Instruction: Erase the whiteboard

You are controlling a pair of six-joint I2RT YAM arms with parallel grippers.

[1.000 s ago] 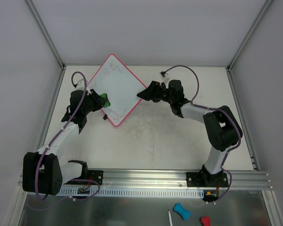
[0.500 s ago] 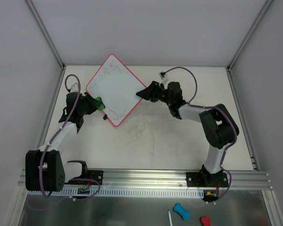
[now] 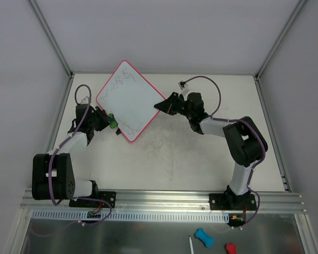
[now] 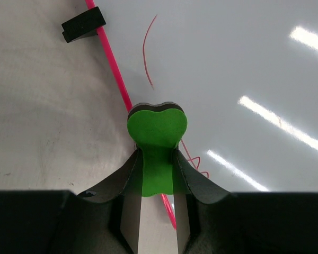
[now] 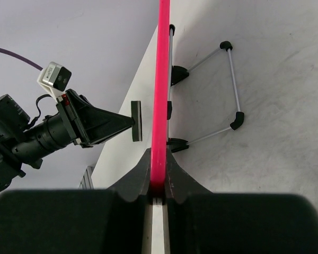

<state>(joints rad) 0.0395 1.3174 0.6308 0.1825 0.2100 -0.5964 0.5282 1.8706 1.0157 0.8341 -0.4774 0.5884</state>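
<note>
The whiteboard [image 3: 128, 99] sits toward the far left corner of the bench [image 3: 201, 153], with its right corner clamped in the right gripper [image 3: 160, 105]. The left gripper [image 3: 107, 121] grasps a green eraser [image 4: 157, 132] at the board's lower left rim. Thin scribbles show near two corners, so I judge most of the erasing is not yet done.

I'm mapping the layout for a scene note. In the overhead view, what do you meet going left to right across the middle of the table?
left tool gripping the green eraser → whiteboard → right tool pinching the board's right corner
</note>
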